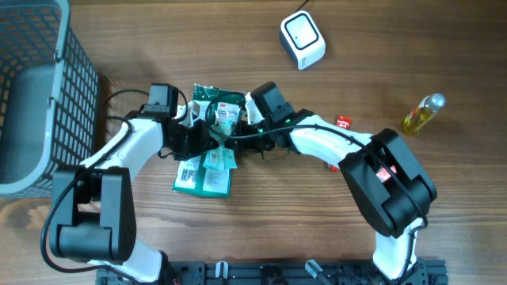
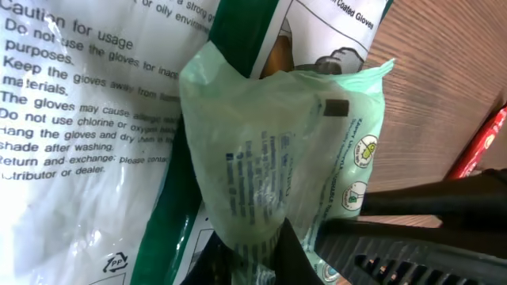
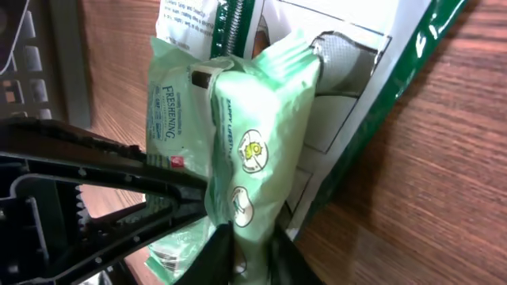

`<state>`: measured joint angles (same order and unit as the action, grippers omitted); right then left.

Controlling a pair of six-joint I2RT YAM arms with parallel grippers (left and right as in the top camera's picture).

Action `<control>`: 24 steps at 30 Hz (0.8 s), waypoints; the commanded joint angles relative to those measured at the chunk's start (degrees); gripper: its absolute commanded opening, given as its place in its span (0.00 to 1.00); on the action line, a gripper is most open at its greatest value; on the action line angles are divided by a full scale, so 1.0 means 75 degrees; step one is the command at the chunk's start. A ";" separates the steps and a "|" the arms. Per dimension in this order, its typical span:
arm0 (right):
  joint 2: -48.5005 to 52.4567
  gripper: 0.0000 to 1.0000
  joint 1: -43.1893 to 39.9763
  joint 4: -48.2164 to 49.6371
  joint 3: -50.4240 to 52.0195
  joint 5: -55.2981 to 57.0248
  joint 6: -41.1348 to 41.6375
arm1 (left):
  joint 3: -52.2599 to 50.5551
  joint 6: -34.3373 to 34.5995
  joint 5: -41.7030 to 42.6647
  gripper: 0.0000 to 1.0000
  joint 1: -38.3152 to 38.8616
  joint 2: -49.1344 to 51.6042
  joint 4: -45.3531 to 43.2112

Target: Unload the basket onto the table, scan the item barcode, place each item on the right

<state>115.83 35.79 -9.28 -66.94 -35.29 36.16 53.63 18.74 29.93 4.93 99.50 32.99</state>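
Note:
A light green wipes packet (image 2: 277,150) is the item, and both grippers pinch it. In the left wrist view my left gripper (image 2: 257,257) is shut on the packet's lower end. The right wrist view shows my right gripper (image 3: 249,253) shut on the same packet (image 3: 253,134), with the left gripper's black fingers (image 3: 119,170) just to its left. From overhead the two grippers (image 1: 207,138) (image 1: 242,131) meet over a green and white gloves bag (image 1: 215,96). The white scanner (image 1: 303,39) stands at the back, apart from both arms.
A grey wire basket (image 1: 40,87) fills the left edge. A yellow bottle (image 1: 424,113) lies at the right, and a small red item (image 1: 343,122) sits by the right arm.

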 commanded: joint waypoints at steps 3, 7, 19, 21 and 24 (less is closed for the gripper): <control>0.0125 0.04 -0.0020 -0.0125 -0.0082 0.0303 -0.0067 | -0.0041 -0.0038 -0.0350 0.04 -0.0035 0.0064 -0.0082; 0.0125 0.04 -0.0023 -0.0192 -0.0082 0.0487 -0.0481 | -0.0303 -0.0038 -0.1355 0.04 -0.0035 0.0067 -0.0119; -0.0216 0.04 -0.0236 -0.0723 -0.0189 0.1734 -0.0627 | 0.0012 -0.0079 -0.1950 0.06 -0.0044 -0.0134 0.0586; -0.0507 0.04 -0.0335 -0.0787 -0.0198 0.1708 -0.0676 | 0.0093 -0.0102 -0.1950 0.10 -0.0044 -0.0216 0.0621; -0.1087 0.18 -0.0428 -0.0921 -0.0198 0.1708 -0.1110 | 0.0265 -0.0096 -0.1944 0.31 -0.0044 -0.0388 0.0755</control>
<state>113.30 36.25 -15.40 -68.07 -29.06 31.44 54.33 18.46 24.18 5.98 98.45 37.12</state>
